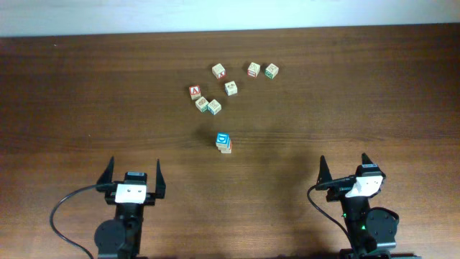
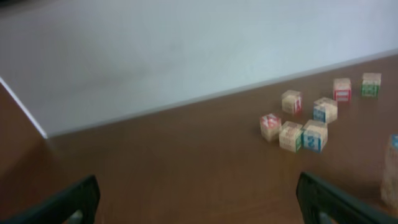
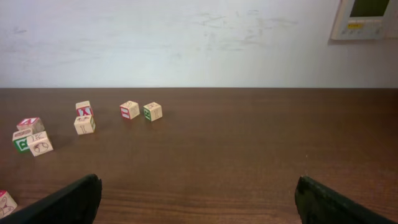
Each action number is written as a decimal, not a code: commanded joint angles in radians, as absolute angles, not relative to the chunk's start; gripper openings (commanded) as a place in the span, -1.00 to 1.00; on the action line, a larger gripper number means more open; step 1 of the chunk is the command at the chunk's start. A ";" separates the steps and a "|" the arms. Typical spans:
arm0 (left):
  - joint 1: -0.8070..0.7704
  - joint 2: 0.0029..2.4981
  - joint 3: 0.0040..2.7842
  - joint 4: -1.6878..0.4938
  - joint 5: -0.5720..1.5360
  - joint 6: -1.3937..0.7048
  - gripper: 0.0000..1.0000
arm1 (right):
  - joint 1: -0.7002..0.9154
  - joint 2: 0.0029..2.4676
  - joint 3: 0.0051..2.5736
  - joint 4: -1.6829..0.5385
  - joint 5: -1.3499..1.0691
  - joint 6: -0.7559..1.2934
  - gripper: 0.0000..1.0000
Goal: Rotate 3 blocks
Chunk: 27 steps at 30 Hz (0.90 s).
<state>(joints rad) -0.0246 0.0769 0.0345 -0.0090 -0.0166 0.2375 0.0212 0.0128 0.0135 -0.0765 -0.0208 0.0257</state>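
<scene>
A pale block with a bright blue letter face (image 1: 223,138) sits on top of another pale cube (image 1: 226,147) at the table's middle; the pair shows at the right edge (image 2: 392,168) of the left wrist view. More pale blocks lie farther back (image 1: 218,70) (image 1: 231,88) (image 1: 202,103). My left gripper (image 1: 134,167) (image 2: 198,190) is open and empty near the front left. My right gripper (image 1: 343,164) (image 3: 198,186) is open and empty at the front right. Both are well short of every block.
A cube with a red "A" face (image 1: 195,91) and a green-faced cube (image 1: 214,106) lie in the back cluster. A red-marked cube (image 1: 254,69) and a green one (image 1: 271,70) sit side by side behind. The white wall (image 3: 199,43) borders the table's far edge.
</scene>
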 commanded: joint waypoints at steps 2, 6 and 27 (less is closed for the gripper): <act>-0.017 0.008 0.017 -0.097 -0.035 0.264 0.98 | 0.028 0.006 0.006 -0.078 -0.027 0.027 0.97; -0.017 0.004 0.017 -0.096 -0.041 0.263 0.98 | 0.028 0.006 0.006 -0.078 -0.027 0.027 0.97; -0.017 0.005 0.017 -0.096 -0.041 0.263 0.98 | 0.028 0.006 0.006 -0.078 -0.027 0.027 0.97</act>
<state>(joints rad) -0.0246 0.0147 0.0212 -0.0959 -0.0341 0.2470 0.0212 0.0128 0.0139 -0.0769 -0.0212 0.0261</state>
